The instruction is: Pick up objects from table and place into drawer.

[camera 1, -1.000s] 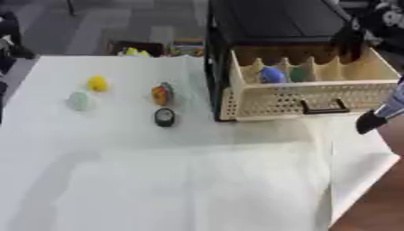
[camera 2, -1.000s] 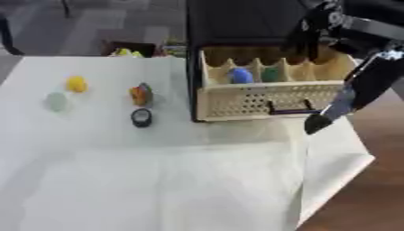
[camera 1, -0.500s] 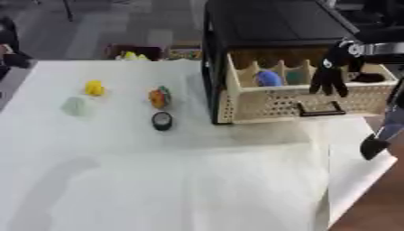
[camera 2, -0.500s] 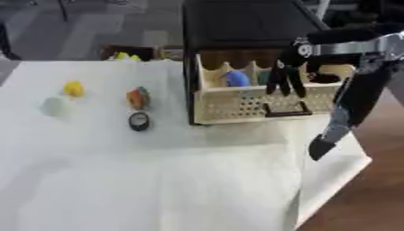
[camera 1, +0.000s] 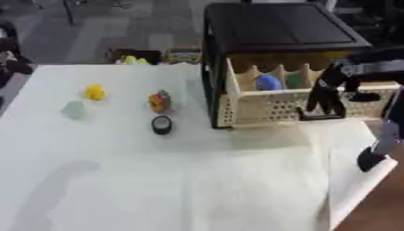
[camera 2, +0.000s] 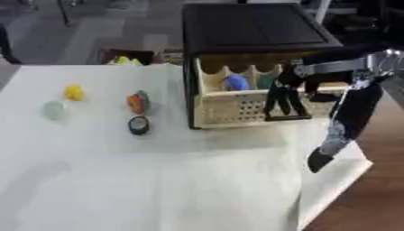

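Right hand [camera 2: 286, 92] comes in from the right, fingers pointing down over the front of the open drawer [camera 1: 304, 101], fingertips at the dark handle [camera 2: 286, 118] on the drawer front; whether they curl round the handle or just hang at it, cannot tell. Drawer is cream, perforated front, pulled out of a black cabinet [camera 1: 276, 31] at the far right of the worktop [camera 1: 142, 180]. Inside the drawer a blue object [camera 1: 268, 82] and a greenish one [camera 1: 295, 81] beside it, behind scalloped dividers. Still on the white-covered worktop, left of the cabinet: yellow object [camera 1: 94, 92] far left, pale green one [camera 1: 73, 109] just below it, orange-and-green object [camera 1: 160, 101] nearer the cabinet, black round ring-like thing [camera 1: 162, 124] just in front of that. All four apart from each other and well away from the hand. Another dark arm part [camera 2: 343, 131] hangs down at the right edge off the worktop corner, no fingers visible. Left hand only partly seen, a dark shape at the far left edge of the left eye view. Some yellow-green stuff [camera 1: 132, 59] beyond the far edge of the worktop
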`<action>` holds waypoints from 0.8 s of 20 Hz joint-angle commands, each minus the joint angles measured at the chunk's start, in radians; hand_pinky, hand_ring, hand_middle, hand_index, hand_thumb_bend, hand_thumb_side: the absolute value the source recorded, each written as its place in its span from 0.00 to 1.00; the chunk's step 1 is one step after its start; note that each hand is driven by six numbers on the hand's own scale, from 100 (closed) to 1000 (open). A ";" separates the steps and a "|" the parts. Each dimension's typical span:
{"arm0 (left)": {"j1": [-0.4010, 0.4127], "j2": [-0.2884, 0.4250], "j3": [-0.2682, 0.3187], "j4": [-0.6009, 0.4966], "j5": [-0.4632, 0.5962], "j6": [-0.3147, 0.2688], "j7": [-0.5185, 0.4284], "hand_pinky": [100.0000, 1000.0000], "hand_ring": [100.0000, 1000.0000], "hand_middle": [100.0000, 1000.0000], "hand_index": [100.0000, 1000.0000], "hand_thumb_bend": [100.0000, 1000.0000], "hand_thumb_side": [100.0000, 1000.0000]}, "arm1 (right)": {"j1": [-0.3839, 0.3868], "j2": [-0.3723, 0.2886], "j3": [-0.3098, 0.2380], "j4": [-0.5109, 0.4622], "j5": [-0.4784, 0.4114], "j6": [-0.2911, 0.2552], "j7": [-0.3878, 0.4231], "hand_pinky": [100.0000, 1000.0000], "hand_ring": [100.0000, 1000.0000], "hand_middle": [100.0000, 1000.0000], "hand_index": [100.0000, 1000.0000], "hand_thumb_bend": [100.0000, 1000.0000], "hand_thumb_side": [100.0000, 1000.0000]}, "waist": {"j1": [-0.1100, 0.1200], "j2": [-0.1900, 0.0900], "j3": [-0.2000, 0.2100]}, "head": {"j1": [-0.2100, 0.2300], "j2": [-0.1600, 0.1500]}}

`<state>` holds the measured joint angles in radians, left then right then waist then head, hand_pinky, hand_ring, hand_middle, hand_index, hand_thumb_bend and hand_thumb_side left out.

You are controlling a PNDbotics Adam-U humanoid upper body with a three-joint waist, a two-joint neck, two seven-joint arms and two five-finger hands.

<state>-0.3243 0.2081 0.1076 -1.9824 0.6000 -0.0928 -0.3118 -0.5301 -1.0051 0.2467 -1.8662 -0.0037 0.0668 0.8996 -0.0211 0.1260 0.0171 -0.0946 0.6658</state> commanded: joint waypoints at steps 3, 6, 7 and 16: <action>-0.005 0.003 0.001 -0.018 -0.006 0.002 0.002 0.55 0.70 0.58 0.70 0.00 0.97 | 0.021 -0.020 -0.032 -0.016 -0.021 0.025 0.003 0.00 0.42 0.46 0.71 0.79 0.21 | -0.001 -0.011 -0.009 | 0.003 -0.013; -0.003 0.005 0.002 -0.018 -0.008 0.003 0.002 0.55 0.70 0.58 0.70 0.00 0.97 | 0.046 -0.025 -0.041 -0.018 -0.037 0.037 -0.003 0.00 0.46 0.51 0.73 0.76 0.23 | -0.002 -0.012 -0.014 | 0.005 -0.013; -0.003 0.005 0.002 -0.018 -0.009 0.002 0.002 0.55 0.70 0.58 0.70 0.00 0.97 | 0.055 -0.027 -0.042 -0.018 -0.044 0.042 -0.003 0.00 0.48 0.52 0.74 0.73 0.23 | -0.002 -0.013 -0.016 | 0.006 -0.013; 0.000 0.007 0.004 -0.018 -0.015 0.007 0.009 0.55 0.70 0.57 0.70 0.00 0.97 | 0.106 -0.039 -0.041 -0.026 -0.124 0.091 0.005 0.11 0.54 0.57 0.73 0.65 0.35 | -0.006 -0.014 -0.025 | 0.012 -0.007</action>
<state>-0.3170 0.2080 0.1079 -1.9824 0.5886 -0.0860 -0.3049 -0.4146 -1.0064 0.2220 -1.8784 -0.1123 0.1505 0.9056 -0.0267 0.1252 -0.0066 -0.0843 0.6654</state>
